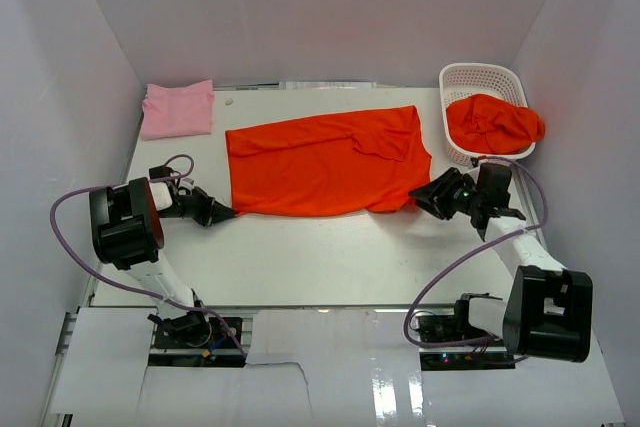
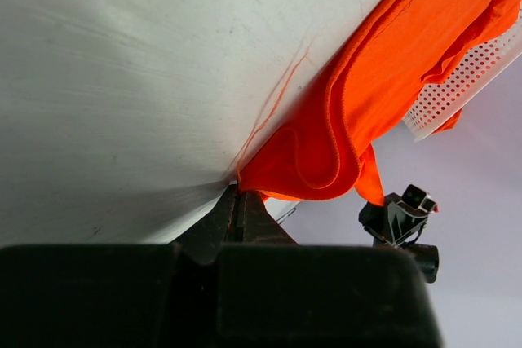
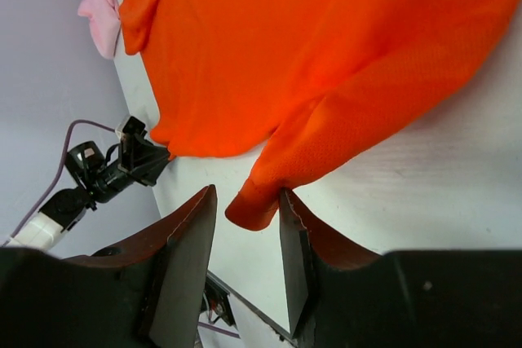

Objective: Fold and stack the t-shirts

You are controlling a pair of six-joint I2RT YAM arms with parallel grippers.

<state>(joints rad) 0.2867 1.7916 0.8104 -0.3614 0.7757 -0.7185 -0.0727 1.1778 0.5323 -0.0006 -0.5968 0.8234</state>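
Note:
A bright orange-red t-shirt [image 1: 330, 162] lies spread across the middle of the table. My left gripper [image 1: 228, 213] sits low at its near-left corner, and in the left wrist view the jaws [image 2: 241, 191] are shut with that corner of the cloth [image 2: 326, 144] pinched at their tips. My right gripper [image 1: 418, 194] is at the near-right corner. It stands open [image 3: 247, 193] around a hanging tip of the orange cloth [image 3: 257, 205], which touches only the right finger [image 3: 298, 234]. A light pink t-shirt [image 1: 178, 107] lies folded at the back left. Another orange-red t-shirt [image 1: 495, 125] is bunched in the basket.
The white lattice basket [image 1: 480, 77] stands at the back right corner, close behind the right arm. White walls enclose the table on three sides. The bare tabletop [image 1: 330, 257] stretches between the spread shirt and the arm bases.

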